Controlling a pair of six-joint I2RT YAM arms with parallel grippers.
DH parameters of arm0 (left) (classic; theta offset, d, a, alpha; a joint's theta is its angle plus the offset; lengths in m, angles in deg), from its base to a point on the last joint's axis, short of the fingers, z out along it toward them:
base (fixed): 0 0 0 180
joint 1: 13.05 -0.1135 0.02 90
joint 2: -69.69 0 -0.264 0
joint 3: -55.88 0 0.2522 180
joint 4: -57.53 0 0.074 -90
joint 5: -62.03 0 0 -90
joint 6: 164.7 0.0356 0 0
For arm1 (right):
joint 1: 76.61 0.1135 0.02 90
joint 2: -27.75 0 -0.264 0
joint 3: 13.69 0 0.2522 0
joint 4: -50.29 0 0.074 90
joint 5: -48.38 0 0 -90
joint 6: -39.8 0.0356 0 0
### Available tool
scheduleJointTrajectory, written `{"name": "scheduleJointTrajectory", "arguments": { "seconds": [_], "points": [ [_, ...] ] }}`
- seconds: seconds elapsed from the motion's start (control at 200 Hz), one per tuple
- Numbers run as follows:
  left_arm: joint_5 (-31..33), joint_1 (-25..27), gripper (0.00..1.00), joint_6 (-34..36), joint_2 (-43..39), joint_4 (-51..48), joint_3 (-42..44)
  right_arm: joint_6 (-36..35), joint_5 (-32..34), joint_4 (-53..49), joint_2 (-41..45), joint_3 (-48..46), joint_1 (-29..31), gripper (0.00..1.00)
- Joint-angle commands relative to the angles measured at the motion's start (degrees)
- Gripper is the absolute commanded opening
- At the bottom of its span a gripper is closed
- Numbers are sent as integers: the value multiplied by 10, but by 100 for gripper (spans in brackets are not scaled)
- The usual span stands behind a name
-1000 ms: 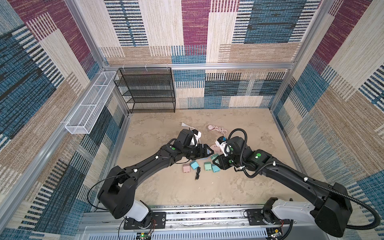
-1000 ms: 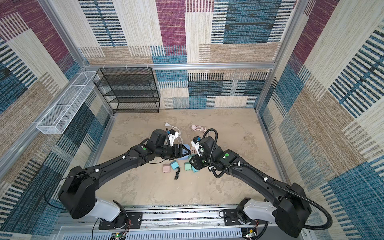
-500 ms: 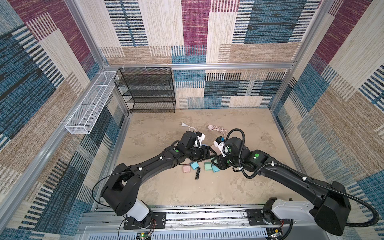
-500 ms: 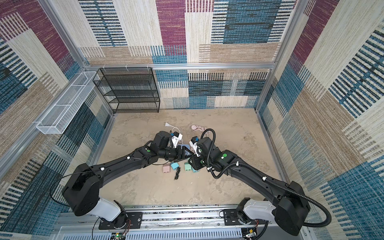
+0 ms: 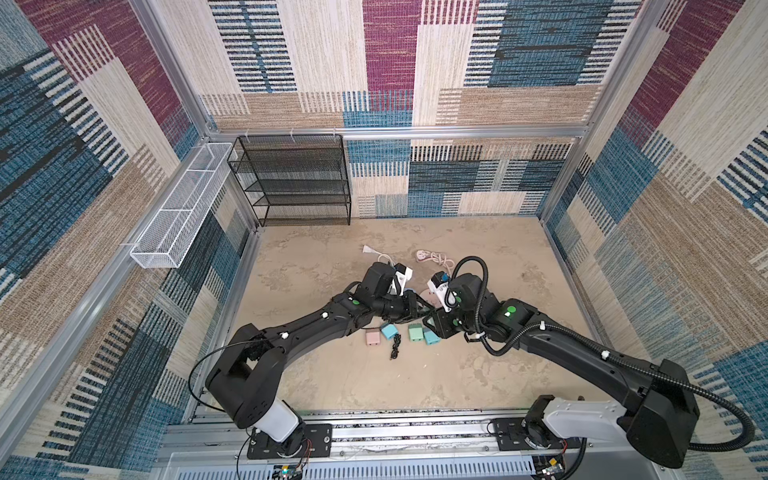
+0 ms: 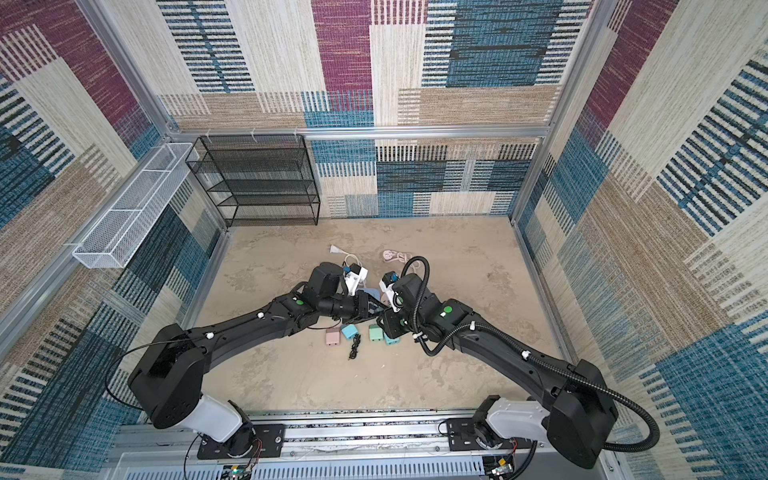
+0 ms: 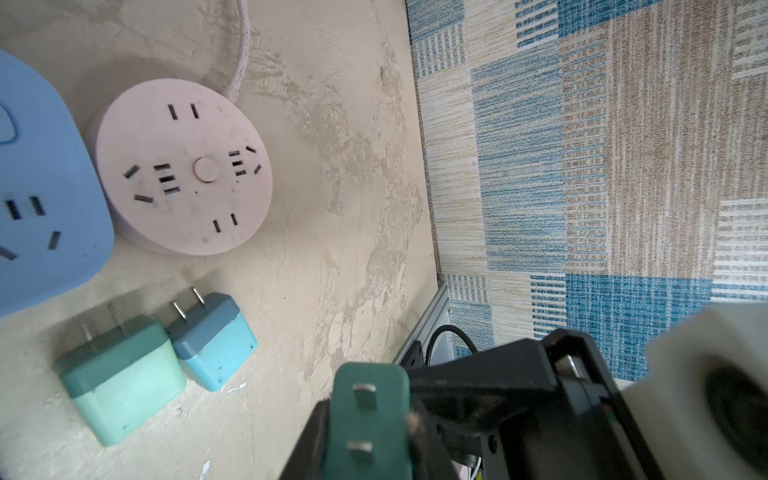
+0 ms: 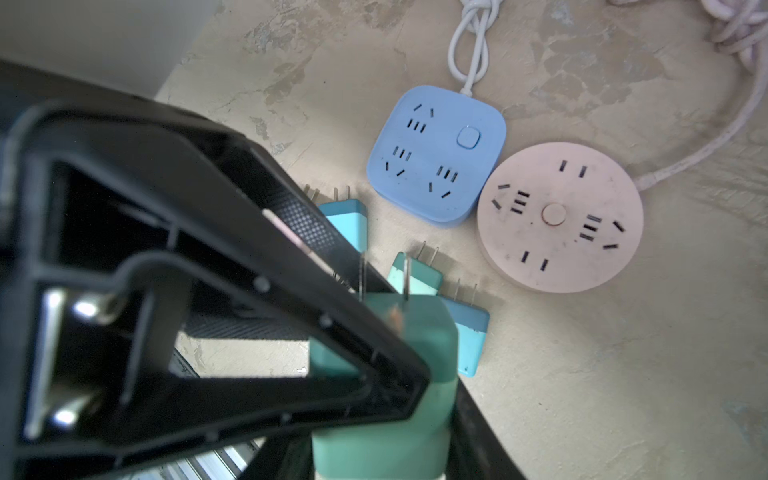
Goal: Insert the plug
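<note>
Plug: green two-prong plastic plug (image 7: 368,419), held aloft and pinched between both grippers, prongs bare.
Left gripper (image 5: 419,309): jaws clamped on the plug's prong end.
Right gripper (image 5: 429,321): jaws narrow, holding its body.
Sockets: round pink socket strip (image 7: 183,166) beside square blue socket strip (image 8: 436,156).
Care: this is probably a handover, so one side should release only once the other grips firmly, keeping the prongs square to a slot pair.

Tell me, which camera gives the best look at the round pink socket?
The left wrist view: the round pink socket is large and whole there, with every slot clear. The right wrist view also shows it whole, but smaller. In both top views the arms hide nearly all of it.
</note>
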Motion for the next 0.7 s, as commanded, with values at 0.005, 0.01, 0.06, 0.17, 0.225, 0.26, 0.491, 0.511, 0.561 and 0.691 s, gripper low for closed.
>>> {"name": "scheduleJointTrajectory", "arguments": {
  "seconds": [0.005, 0.01, 0.06, 0.17, 0.225, 0.26, 0.491, 0.511, 0.561, 0.691],
  "points": [
    [-9, 1, 21, -10, 5, 7, 6, 3, 9, 59, -1, -1, 1, 0],
    [-9, 1, 20, -10, 6, 7, 6, 3, 9, 59, -1, 0, 1, 1],
    [-10, 2, 16, -11, 8, 7, 5, 2, 8, 64, -2, -2, 1, 4],
    [-15, 0, 0, 0, 14, -9, -5, 3, 5, 76, -6, -3, 2, 26],
    [-13, -1, 0, 5, 13, -17, -9, 3, 3, 85, -7, -6, 2, 44],
    [-12, -3, 0, 8, 11, -21, -10, 4, 2, 90, -5, -7, 1, 52],
    [-4, -52, 0, 4, -12, -31, -6, -5, 10, 145, 39, -35, 1, 71],
    [-8, -58, 0, -1, -13, -27, -5, -4, 20, 153, 45, -42, 1, 71],
    [-14, -74, 0, -12, -22, -18, -4, 9, 67, 183, 65, -62, 1, 71],
    [-7, -105, 0, -61, -48, 18, 2, -19, 121, 319, 122, -150, 1, 81]
  ]
}}
